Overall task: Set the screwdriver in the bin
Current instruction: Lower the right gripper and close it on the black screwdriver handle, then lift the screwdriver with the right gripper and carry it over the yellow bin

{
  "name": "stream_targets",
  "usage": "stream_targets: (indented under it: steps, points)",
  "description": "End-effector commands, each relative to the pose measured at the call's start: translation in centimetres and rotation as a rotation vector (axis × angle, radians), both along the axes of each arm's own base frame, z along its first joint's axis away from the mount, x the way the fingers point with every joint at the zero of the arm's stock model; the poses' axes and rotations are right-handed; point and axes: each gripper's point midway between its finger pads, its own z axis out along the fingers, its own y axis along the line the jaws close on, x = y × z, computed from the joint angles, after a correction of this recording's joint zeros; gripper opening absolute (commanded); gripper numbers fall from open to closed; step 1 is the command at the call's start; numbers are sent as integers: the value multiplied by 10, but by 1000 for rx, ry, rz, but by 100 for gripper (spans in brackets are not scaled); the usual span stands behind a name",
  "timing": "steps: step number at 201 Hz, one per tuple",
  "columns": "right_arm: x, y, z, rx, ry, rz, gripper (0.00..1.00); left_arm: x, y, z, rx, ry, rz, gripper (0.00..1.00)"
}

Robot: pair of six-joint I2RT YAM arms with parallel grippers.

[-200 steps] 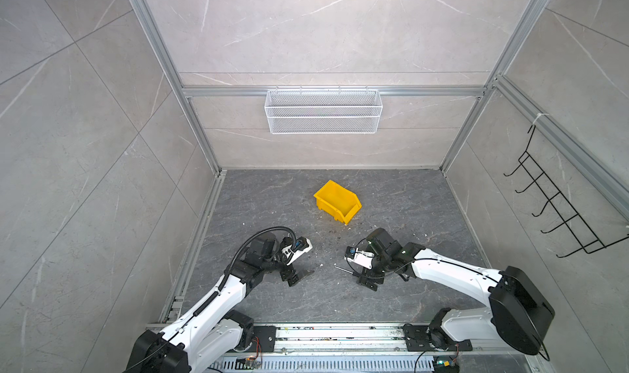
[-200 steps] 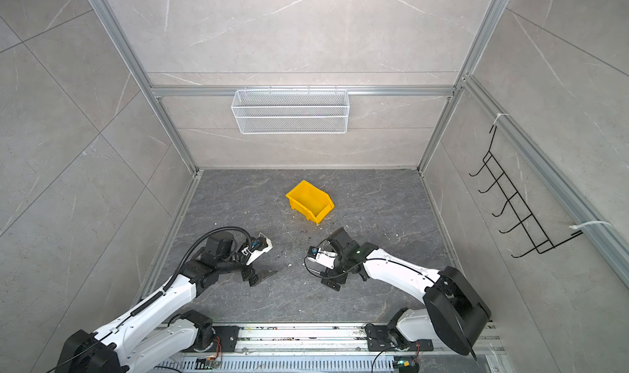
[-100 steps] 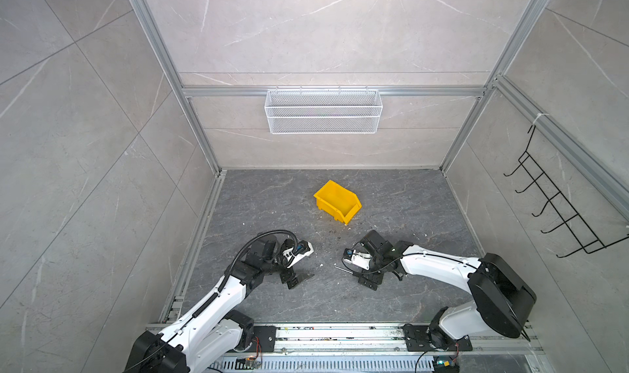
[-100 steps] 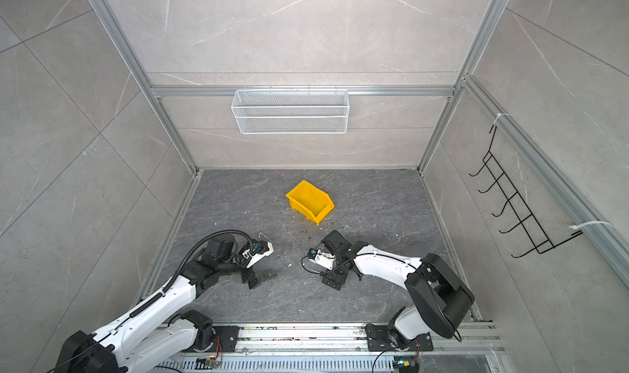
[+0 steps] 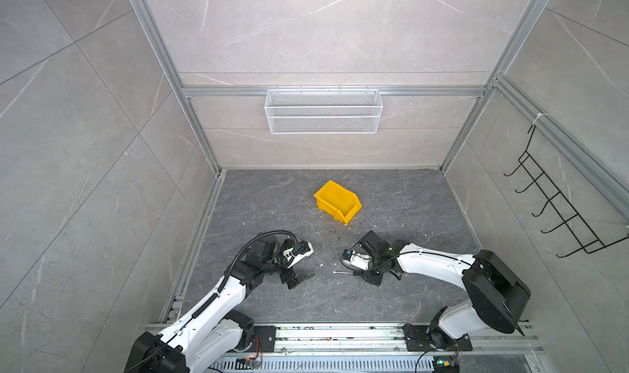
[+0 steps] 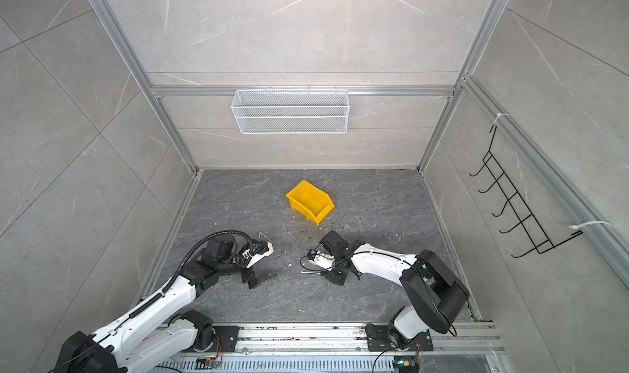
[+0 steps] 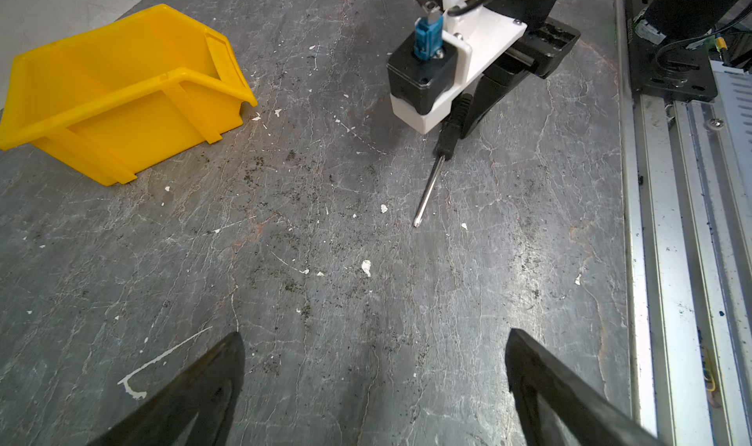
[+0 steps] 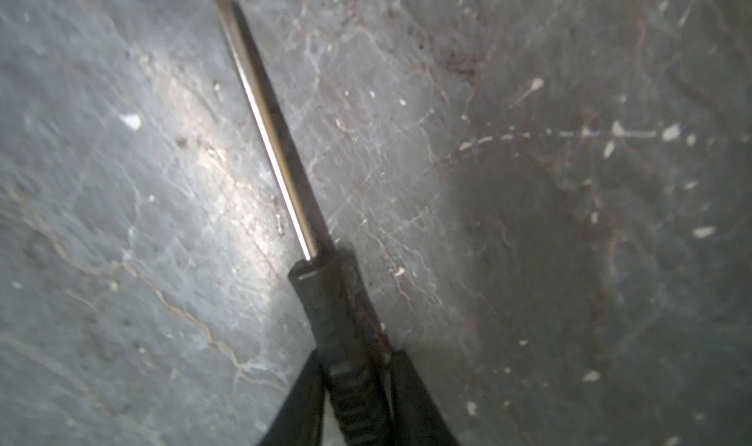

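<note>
Pinched now where we saw it free a second ago, the screwdriver (image 8: pixel 303 232) lies on speckled grey floor (image 7: pixel 325 269), ribbed black handle clamped in our right gripper (image 8: pixel 356 358), butt end cut off, well apart from the smooth yellow bin (image 7: pixel 134 128), our left gripper (image 7: pixel 374 334) spread wide

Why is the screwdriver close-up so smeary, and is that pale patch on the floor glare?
Right wrist view: the screwdriver and floor are soft throughout, probably too near the lens; the pale patch beside the shaft looks like reflected light, with shadow opposite. Left wrist view: sharp, the bin crisp, some sheen near the rail. Both top views: sharp, evenly lit, the posts splay outward.
</note>
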Motion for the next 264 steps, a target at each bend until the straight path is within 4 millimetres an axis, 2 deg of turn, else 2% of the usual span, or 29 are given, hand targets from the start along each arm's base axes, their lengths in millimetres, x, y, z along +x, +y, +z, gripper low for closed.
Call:
stream_targets:
  steps: [1,15,93,144,196,264]
  points:
    - [-3,-2,-2,-23,22,5,9,-6,-3,2,-7,-13,-39,100]
    - [-3,-2,-1,-20,20,3,0,-6,-3,1,-7,-11,-39,100]
    - [8,5,13,47,-60,-24,0,-4,-3,5,-16,-34,-29,100]
    - [23,14,34,126,-126,-73,0,4,-3,12,-39,-63,9,100]
    - [56,19,68,237,-194,-194,0,22,-2,27,-78,-104,101,100]
    - [125,20,128,418,-290,-377,0,62,-6,46,-181,-135,255,100]
